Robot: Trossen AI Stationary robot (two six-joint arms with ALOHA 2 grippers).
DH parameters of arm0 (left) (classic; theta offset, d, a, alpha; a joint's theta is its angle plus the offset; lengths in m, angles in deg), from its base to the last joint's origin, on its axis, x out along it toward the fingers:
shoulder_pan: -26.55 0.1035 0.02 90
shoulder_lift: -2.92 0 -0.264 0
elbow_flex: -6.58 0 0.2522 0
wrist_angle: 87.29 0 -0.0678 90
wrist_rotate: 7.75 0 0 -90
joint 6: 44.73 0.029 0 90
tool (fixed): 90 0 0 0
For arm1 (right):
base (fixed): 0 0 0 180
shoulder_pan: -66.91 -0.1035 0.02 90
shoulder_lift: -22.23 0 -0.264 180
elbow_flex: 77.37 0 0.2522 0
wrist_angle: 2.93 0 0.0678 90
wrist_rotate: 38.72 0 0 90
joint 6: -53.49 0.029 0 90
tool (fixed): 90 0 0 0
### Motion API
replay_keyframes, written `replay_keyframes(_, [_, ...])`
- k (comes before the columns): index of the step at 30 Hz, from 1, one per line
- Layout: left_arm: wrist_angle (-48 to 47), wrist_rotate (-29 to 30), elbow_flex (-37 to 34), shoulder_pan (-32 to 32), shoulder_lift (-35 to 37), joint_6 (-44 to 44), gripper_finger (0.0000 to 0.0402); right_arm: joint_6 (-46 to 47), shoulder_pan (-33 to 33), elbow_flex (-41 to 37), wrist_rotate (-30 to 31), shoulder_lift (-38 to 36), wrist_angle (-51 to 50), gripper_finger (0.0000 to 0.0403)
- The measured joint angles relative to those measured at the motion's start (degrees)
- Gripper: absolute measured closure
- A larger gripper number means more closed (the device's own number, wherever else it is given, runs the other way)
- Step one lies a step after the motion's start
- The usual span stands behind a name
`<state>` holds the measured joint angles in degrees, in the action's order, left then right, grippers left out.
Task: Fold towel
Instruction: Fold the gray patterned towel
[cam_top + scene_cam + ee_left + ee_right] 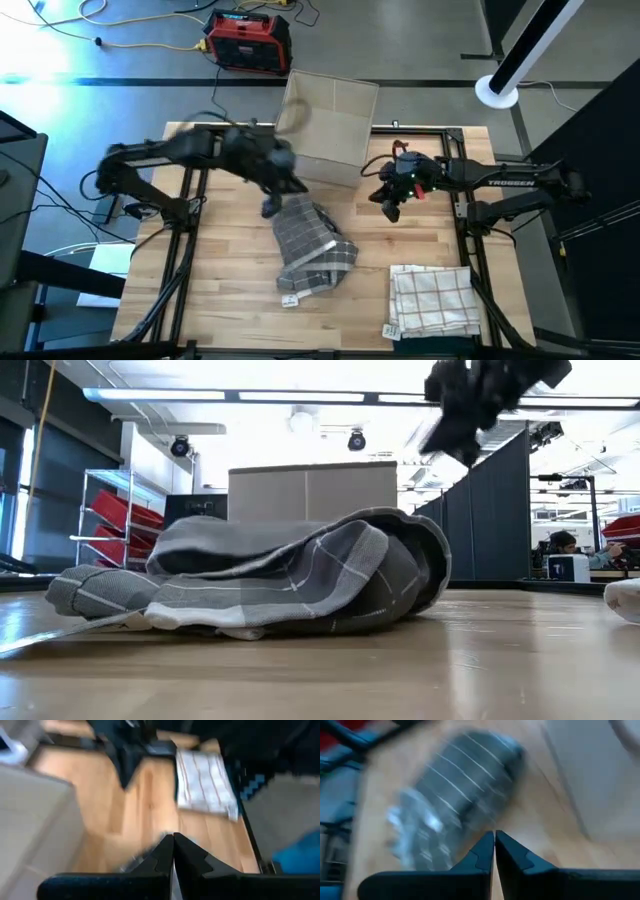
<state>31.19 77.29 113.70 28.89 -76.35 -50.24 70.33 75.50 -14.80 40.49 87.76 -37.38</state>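
A grey checked towel (312, 245) lies bunched in loose folds on the middle of the wooden table, also seen in the low view (270, 575) and the right wrist view (455, 795). My left gripper (270, 206) hovers just left of the towel's far end, its fingers shut (173, 845) with nothing between them. My right gripper (390, 208) hangs raised above the table to the right of the towel (470, 410), also shut (494, 842) and holding nothing.
A white towel with thin stripes (432, 298) lies folded at the table's near right corner. A cardboard box (328, 125) stands at the far edge behind the grey towel. Bare wood shows between the two towels and at the near left.
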Motion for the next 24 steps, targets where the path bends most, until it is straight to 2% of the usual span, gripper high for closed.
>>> replay_keyframes(5, [-1.71, 2.57, -0.07, 1.05, 1.77, -3.89, 0.0401, -4.57, -2.05, 1.06, -0.89, -0.05, 6.46, 0.0401])
replay_keyframes(10, [0.35, 2.77, -3.01, -1.17, -0.79, -6.79, 0.0400, -6.40, -2.76, 1.06, 1.09, 0.00, 4.23, 0.0401])
replay_keyframes(16, [5.19, 7.06, -6.25, -5.70, -10.47, -1.58, 0.0374, -6.32, -2.76, 1.06, 1.77, 0.01, 0.82, 0.0401])
replay_keyframes(21, [5.37, 7.00, -6.36, -5.91, -20.56, -0.79, 0.0336, -0.63, -2.76, 1.06, 1.95, -0.65, 1.70, 0.0401])
replay_keyframes(24, [5.38, 5.74, -6.36, -6.77, -25.20, -0.77, 0.0314, -0.38, -3.21, 1.06, 1.92, -1.82, 0.59, 0.0401])
